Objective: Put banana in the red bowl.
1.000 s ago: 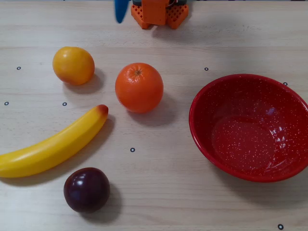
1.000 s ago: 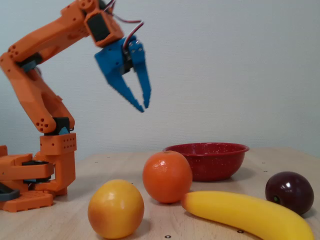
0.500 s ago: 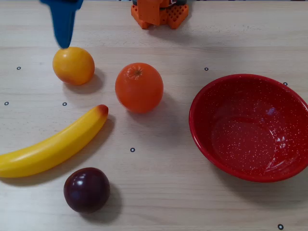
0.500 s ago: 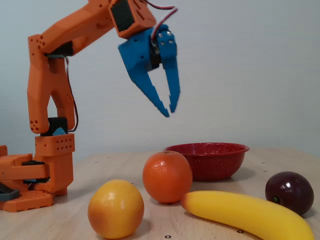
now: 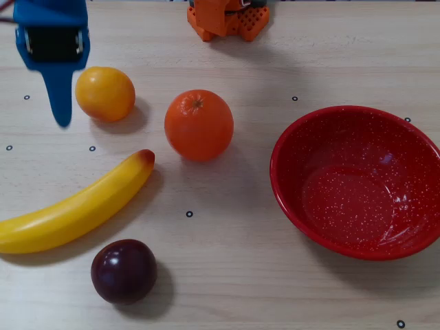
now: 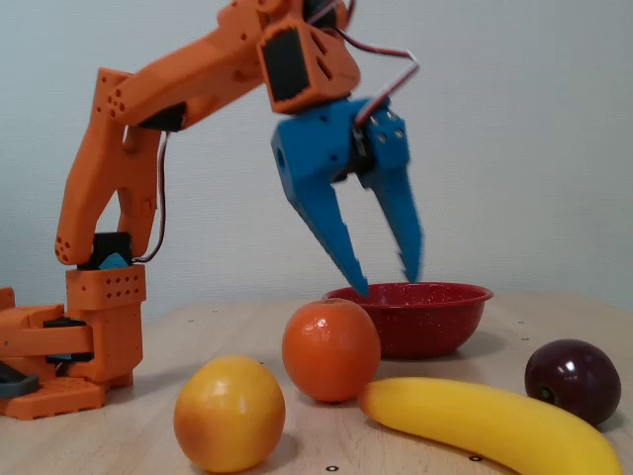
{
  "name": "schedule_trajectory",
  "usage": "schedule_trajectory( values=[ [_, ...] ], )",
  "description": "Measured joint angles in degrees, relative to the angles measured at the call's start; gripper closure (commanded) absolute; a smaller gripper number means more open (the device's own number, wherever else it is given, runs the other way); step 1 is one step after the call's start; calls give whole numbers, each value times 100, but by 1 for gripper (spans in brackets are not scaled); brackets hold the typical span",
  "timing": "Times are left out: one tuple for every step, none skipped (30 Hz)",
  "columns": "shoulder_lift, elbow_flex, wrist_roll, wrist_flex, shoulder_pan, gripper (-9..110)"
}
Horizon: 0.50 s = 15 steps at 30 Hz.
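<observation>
Blue claw [image 6: 386, 285] of the orange arm [image 6: 148, 109], seen from the fixed camera: its two tapered fingers are spread apart with clear space between the tips, and nothing is held. It hangs in the air above the table [image 5: 234, 275], tips pointing down. From above, the claw [image 5: 62, 120] shows as a single blue wedge at the upper left, its tip just left of the yellow-orange fruit [image 5: 104, 93]; whether it touches that fruit cannot be told from this view.

Banana [image 5: 75, 206]: lies flat on the table at the left side of the overhead view, running diagonally, its orange-red tip pointing up and right toward the orange [image 5: 199, 125], its other end cut off by the left edge of the picture. In the fixed view the banana [image 6: 490, 424] lies in the foreground at lower right, free of the claw.

Red bowl [image 5: 295, 206]: sits upright at the right of the overhead view, speckled interior empty, well apart from the banana, with the orange between them. In the fixed view the red bowl [image 6: 410, 322] stands behind the orange [image 6: 330, 348].

Dark purple fruit [image 5: 124, 271]: rests just below the banana's middle in the overhead view.

Arm base [image 5: 227, 17]: at the top edge, overhead view.
</observation>
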Motion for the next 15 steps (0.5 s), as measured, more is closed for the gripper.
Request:
schedule_trajectory(
  values=[
    [-176, -114, -123, 0, 35, 80],
    [-272, -202, -229, 0, 70, 79],
    [-431, -325, -378, 0, 114, 76],
    [-527, -431, -475, 0, 141, 74],
    [-677, -571, -598, 9, 167, 72],
    [-809, -712, -650, 35, 167, 70],
    [-967, -853, -694, 123, 176, 68],
    [-1107, -1002, -721, 193, 167, 67],
    [-1292, -1160, -712, 237, 149, 67],
    [-1371, -1257, -712, 255, 141, 67],
    [-1503, -1389, -756, 325, 141, 66],
    [-1608, -1503, -817, 369, 141, 65],
    [-1705, -1600, -826, 448, 141, 64],
    [-1811, -1652, -879, 492, 149, 63],
    [-1898, -1740, -896, 536, 158, 63]
  ],
)
